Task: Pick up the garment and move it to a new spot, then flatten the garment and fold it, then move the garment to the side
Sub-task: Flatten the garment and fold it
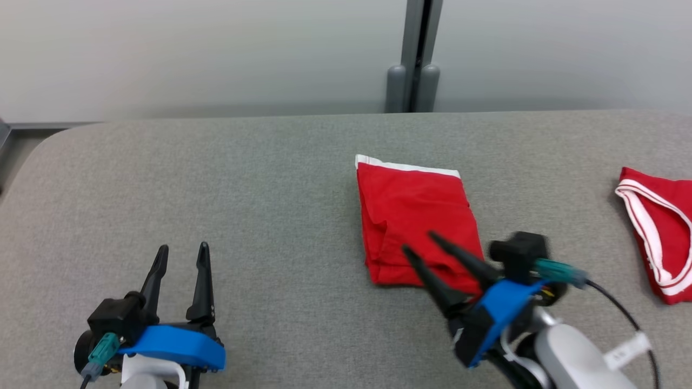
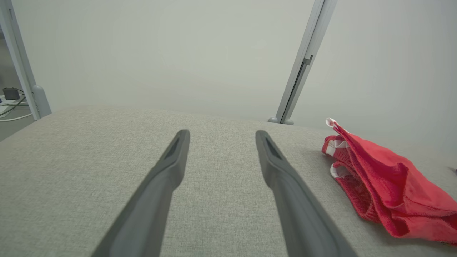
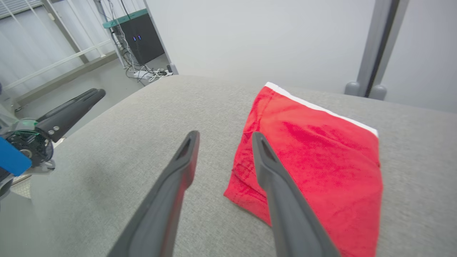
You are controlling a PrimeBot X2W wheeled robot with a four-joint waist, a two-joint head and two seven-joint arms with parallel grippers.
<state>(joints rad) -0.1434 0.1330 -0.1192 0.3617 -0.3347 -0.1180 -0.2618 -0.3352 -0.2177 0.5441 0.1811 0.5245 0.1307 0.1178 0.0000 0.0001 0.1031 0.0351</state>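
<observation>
The garment [image 1: 416,216] is red with a white band along its far edge and lies folded into a rough rectangle on the grey padded table [image 1: 270,189]. My right gripper [image 1: 417,241] hovers over its near right corner, angled up and to the left, fingers apart with nothing between them. In the right wrist view one finger of the right gripper [image 3: 225,134] is over the garment [image 3: 321,150] and the other over bare table. My left gripper [image 1: 183,247] rests open at the lower left, well away from the cloth. The left wrist view has the left gripper [image 2: 223,132] open over bare table, the garment [image 2: 385,178] to its right.
A second red garment with white striped trim [image 1: 657,237] lies at the table's right edge. A grey post [image 1: 413,65] stands behind the table against a pale wall. The table's rounded left corner [image 1: 48,146] drops to the floor.
</observation>
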